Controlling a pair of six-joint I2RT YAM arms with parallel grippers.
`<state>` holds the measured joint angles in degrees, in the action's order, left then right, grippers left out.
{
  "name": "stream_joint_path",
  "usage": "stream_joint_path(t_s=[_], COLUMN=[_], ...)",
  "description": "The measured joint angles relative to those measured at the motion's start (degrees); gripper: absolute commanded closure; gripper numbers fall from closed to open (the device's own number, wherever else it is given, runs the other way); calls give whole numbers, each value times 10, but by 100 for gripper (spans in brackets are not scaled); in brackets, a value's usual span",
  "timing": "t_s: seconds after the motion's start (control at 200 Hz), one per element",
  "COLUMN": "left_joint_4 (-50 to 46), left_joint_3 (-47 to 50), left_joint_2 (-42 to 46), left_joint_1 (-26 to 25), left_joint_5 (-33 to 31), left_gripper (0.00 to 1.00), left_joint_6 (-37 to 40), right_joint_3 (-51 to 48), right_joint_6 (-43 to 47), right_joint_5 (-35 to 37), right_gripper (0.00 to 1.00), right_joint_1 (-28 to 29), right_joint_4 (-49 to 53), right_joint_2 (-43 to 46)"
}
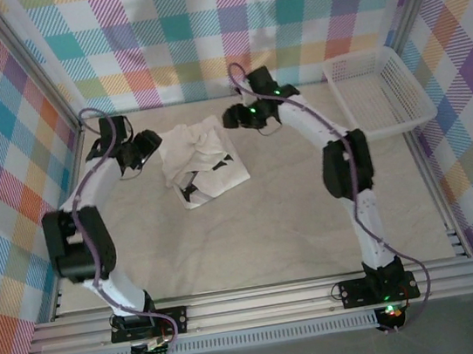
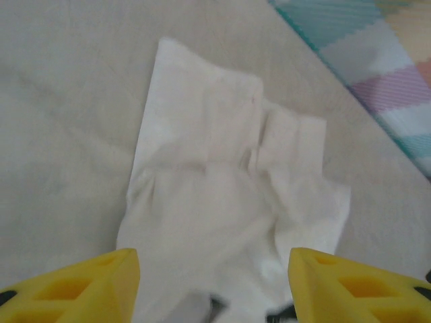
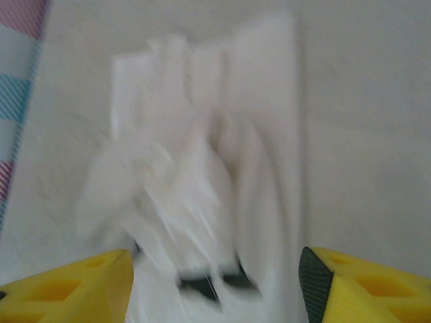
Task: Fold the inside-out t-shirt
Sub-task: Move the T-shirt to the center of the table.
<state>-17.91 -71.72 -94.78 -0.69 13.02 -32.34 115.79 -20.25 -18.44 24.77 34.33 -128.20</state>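
A: Where is the shirt (image 1: 202, 164) logged?

B: At the far middle of the table (image 1: 272, 242), crumpled, between the two grippers. One straight edge is seen from the left wrist, running along a flat panel. The rest is bunched and wrinkled. Dark patches are noted along the near edge in the top view.

A: Open room?

B: A wide bare stretch of table is recorded from the shirt's near edge to the arm bases. More bare surface lies to the right. The checked wall (image 1: 199, 33) stands near the shirt's far side. The basket (image 1: 379, 91) is set in the far right corner, well apart from the shirt.

A: Left gripper (image 1: 152, 143)?

B: It is placed just beside the shirt's left edge. In its wrist view (image 2: 214, 276) the yellow fingers (image 2: 94, 286) are spread wide. Cloth is seen under the gap and nothing is clamped. There is no contact with the cloth.

A: Right gripper (image 1: 230, 118)?

B: It is placed at the shirt's far right corner. In its blurred wrist view (image 3: 215, 279) the fingers (image 3: 357, 286) are likewise spread wide over the cloth. Nothing is gripped, and there is no contact.
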Motion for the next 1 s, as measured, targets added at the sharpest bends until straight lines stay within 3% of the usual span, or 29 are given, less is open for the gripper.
stream_joint_path(t_s=[0.055,0.135,0.26,0.37,0.435,0.535,0.575,0.605,0.78,0.905,0.945,1.0], left_joint_4=[1,1,-10,-10,-5,3,6,7,3,-17,-27,-39], left_joint_3=[57,126,183,206,201,185,184,184,225,335,371,422], left_joint_2=[54,108,115,86,45,-24,-36,-38,10,135,180,252], left_joint_1=[-9,-33,-90,-111,-115,-120,-122,-123,-136,-205,-236,-281], left_joint_5=[2,0,-7,1,14,28,35,40,55,63,66,70], left_gripper=[41,41,42,48,58,84,95,100,100,100,86,55], left_joint_6=[-8,-12,-13,-17,-17,-14,-14,-13,-13,-35,-52,-86], right_joint_3=[-120,-210,-255,-250,-229,-207,-206,-209,-329,-502,-560,-628], right_joint_6=[-1,-2,-3,-16,-23,-31,-33,-36,-39,-48,-52,-64], right_joint_5=[0,-7,-18,-29,-34,-46,-51,-53,-68,-69,-68,-64], right_gripper=[35,36,38,48,58,92,99,100,100,100,92,63], right_joint_1=[-10,-13,2,16,19,22,27,30,42,55,63,82], right_joint_4=[-28,-54,-85,-99,-88,-104,-105,-106,-137,-146,-148,-146], right_joint_2=[65,101,75,31,16,6,6,6,62,182,229,288])
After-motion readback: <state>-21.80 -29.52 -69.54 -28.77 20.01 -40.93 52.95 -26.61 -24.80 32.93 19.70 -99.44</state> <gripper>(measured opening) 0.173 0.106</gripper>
